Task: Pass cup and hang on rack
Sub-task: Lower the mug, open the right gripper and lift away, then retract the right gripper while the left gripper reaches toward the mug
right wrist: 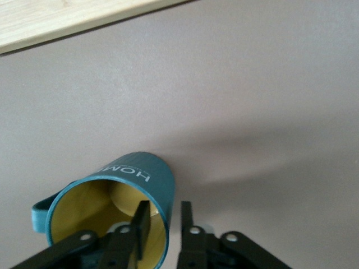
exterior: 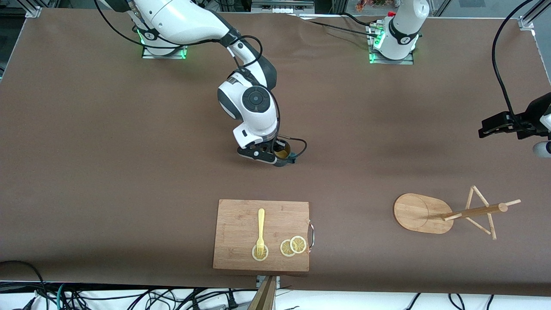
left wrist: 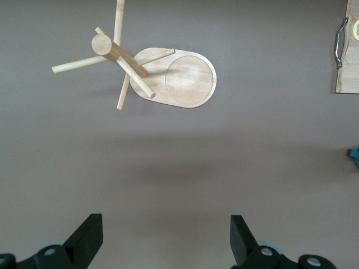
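Cup (right wrist: 120, 193) mid-surface, farther from the front camera than the cutting board (exterior: 261, 234), being released at the rim by the right tool (exterior: 275, 156): one finger inside the ochre hollow, one just off the outer wall, the grip opening. Resting on the surface (exterior: 129, 150), not lifted. Probably the release stage, cup set down. Next, by judgement: open fully and leave the cup in place, handle kept free for the peg. Left tool (left wrist: 162, 238) spread wide, waiting over bare surface near the rack (exterior: 447, 213), rack upright on its oval base with thin pegs angled outward. Plenty of open brown surface between cup and rack; board with fork (exterior: 260, 232) and lemon slices (exterior: 292, 246) well apart from that path. Risk: thin pegs, small handle, little margin for aim.
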Available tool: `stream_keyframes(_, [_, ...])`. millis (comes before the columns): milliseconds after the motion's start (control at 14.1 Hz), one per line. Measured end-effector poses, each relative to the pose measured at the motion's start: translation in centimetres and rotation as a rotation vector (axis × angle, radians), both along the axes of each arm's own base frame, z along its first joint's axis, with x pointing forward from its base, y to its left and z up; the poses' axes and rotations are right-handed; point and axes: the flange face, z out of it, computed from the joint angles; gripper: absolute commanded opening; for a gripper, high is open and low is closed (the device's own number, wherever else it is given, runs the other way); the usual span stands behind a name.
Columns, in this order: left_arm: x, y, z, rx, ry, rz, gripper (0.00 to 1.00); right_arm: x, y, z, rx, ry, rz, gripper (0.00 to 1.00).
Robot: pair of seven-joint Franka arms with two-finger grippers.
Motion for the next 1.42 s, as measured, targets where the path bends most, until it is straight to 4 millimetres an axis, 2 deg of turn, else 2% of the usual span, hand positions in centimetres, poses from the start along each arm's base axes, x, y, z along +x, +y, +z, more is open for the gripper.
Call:
stream_keyframes(213, [0.0, 0.0, -0.1, 0.000, 0.001, 0.001, 1.00, 0.1, 0.1, 0.3, -0.014, -0.024, 0.020, 1.00])
stream_keyframes(355, [0.0, -0.2, -0.1, -0.001, 0.001, -0.004, 1.00, 0.5, 0.3, 1.5, -0.007, -0.038, 0.019, 1.00])
stream_keyframes(497, [0.1, -0.7, -0.3, -0.002, 0.004, -0.013, 1.00, 0.7, -0.1, 3.7, -0.028, -0.039, 0.020, 1.00])
stream_keyframes(710, [0.3, -2.6, -1.0, -0.006, 0.022, -0.057, 1.00, 1.0, -1.9, 8.7, -0.074, -0.038, -0.003, 1.00])
stream_keyframes(923, [0.1, -5.3, -2.7, -0.017, 0.068, -0.129, 1.00, 1.4, -5.0, 14.1, -0.136, -0.021, 0.009, 1.00])
stream_keyframes(1207, [-1.3, -11.3, -6.0, -0.071, 0.143, -0.352, 1.00, 1.4, -10.5, 21.4, -0.193, 0.028, 0.065, 1.00])
stream_keyframes(1278, [-1.8, -13.0, -6.7, -0.085, 0.159, -0.430, 1.00, 1.5, -12.4, 23.2, -0.184, 0.050, 0.083, 1.00])
stream_keyframes(1420, [-2.7, -15.6, -8.2, -0.133, 0.190, -0.582, 1.00, 2.6, -17.5, 26.4, -0.150, 0.096, 0.126, 1.00])
